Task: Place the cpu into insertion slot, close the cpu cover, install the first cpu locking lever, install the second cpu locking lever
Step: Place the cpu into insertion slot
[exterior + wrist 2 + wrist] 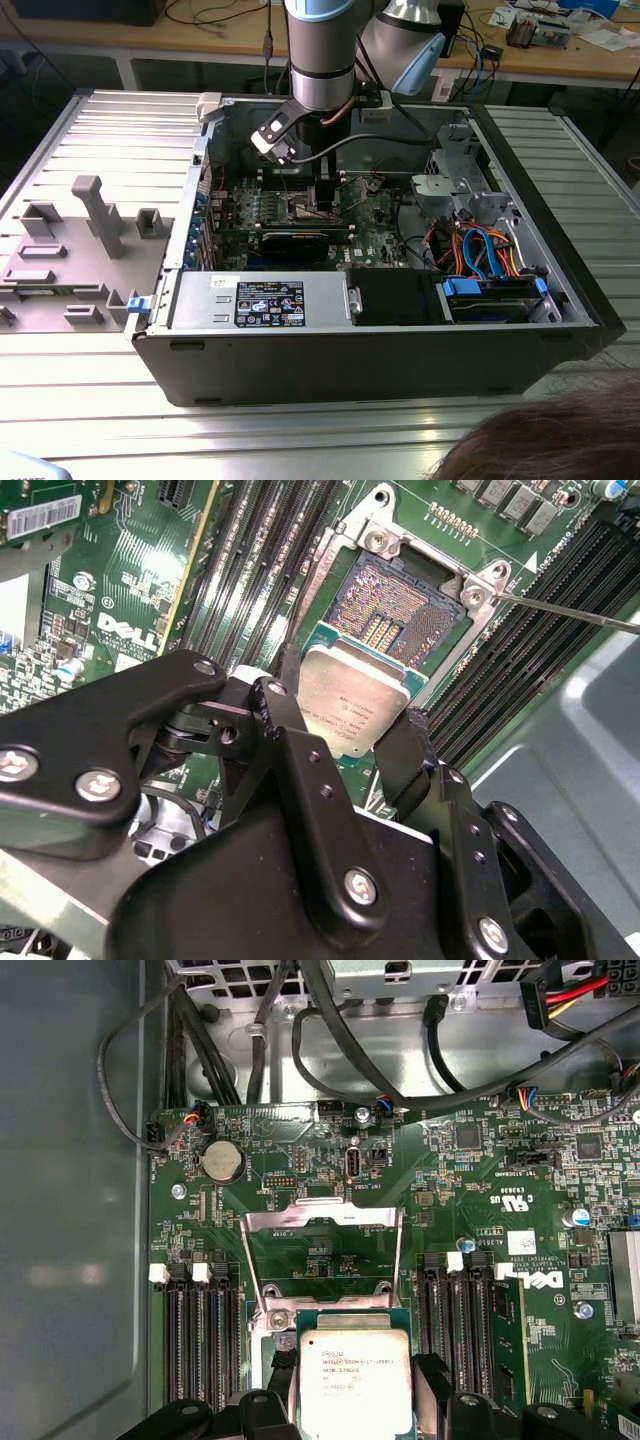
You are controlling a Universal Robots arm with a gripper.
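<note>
In both wrist views my gripper [352, 706] [355, 1370] is shut on the cpu [350, 712] [355, 1385], a small square chip with a silvery top, one black finger [288, 695] on each side. The chip hangs slightly tilted over the near edge of the insertion slot [400, 605], whose gold contact field lies bare inside a silver rim on the green board. The cpu cover [320, 1218], a thin silver frame, stands swung open behind the socket. A thin metal lever rod [570, 612] sticks out past one socket corner. In the exterior view the gripper [325, 195] reaches down into the open computer case.
Long black memory slots [198, 1340] [455, 1330] flank the socket on both sides. Cable bundles [330, 1050] run past the board's edge. Case walls [190, 230], a power supply [265, 300] and a drive bay [490, 295] surround the board. A grey fixture tray [70, 250] lies at the exterior view's left.
</note>
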